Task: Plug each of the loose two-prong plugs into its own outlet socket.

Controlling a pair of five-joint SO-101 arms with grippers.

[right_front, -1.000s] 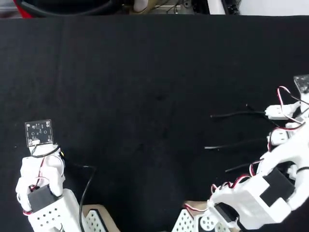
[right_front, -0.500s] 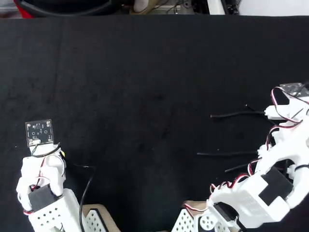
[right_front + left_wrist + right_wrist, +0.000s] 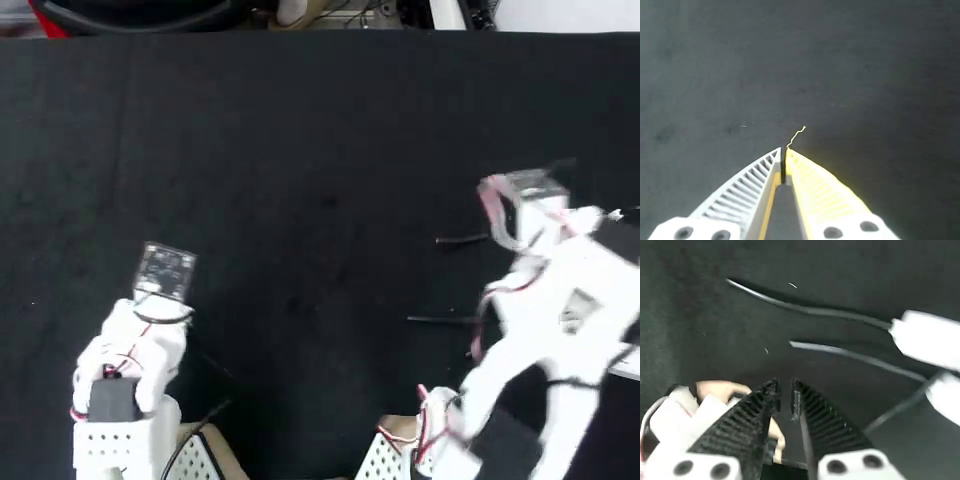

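- The left pincer [image 3: 785,152] hangs over bare black surface [image 3: 300,150] with its jaws pressed together and nothing between them. Just ahead of its tip lies a small pale thread [image 3: 797,135].
- From above, the left arm [image 3: 130,360] sits at about 7 o'clock on the surface, well apart from the task's things.
- The right arm [image 3: 560,300] is over at 3 to 4 o'clock, raised above the spot where the cords run out.
- The right pincer [image 3: 784,390] has its jaws a narrow slit apart and holds nothing. It points down at the cloth near the cords but touches none of them.
- A white outlet socket lies on the surface beyond that pincer, with a thin black cord [image 3: 805,307] trailing away from it.
- A second outlet socket lies just beside the first, and a second cord [image 3: 850,355] runs roughly alongside the first cord.
- A third dark cord [image 3: 900,410] slants in near the second socket; I cannot tell what it joins.
- The prongs are too blurred for me to make out, and I cannot tell whether a plug is seated in either white body.
- My reading of progress: neither pincer has a plug, and I cannot tell whether any plug is seated in the sockets at 3 o'clock. So I cannot say how far along the task is.
- What is left, as I judge it, is to push home any plug that is not yet seated, and then to draw the empty arms back to rest.
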